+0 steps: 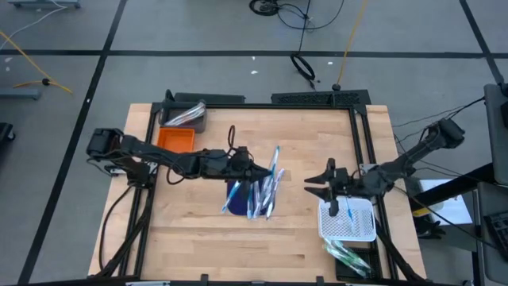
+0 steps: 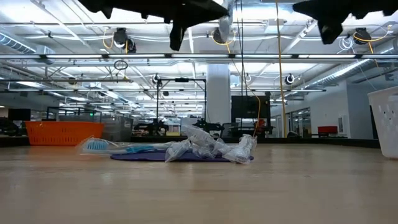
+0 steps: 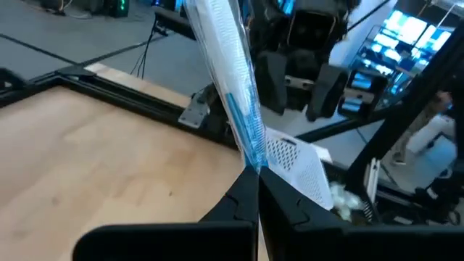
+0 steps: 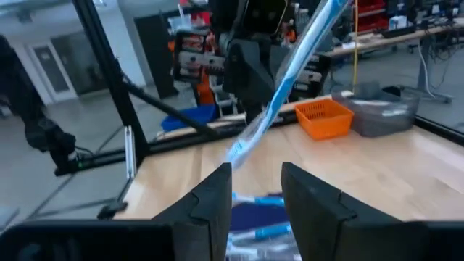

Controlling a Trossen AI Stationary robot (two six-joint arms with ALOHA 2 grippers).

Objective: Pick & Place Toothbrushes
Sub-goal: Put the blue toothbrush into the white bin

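Above the blue mat (image 1: pixel 236 195), your left gripper (image 1: pixel 259 170) is pinching a wrapped toothbrush (image 1: pixel 275 162) tight. Your right gripper (image 1: pixel 312 187) is waiting with fingers apart, so be guiding the brush straight between them, slowly.

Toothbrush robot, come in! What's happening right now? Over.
Left gripper shut on wrapped toothbrush, lifted. Right gripper open, empty, beside white basket. Pile waits on mat. Nothing blocking.

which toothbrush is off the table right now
The blue wrapped toothbrush pinched in the left pincer, lifted above the pile; the others in the pile lie on the mat.
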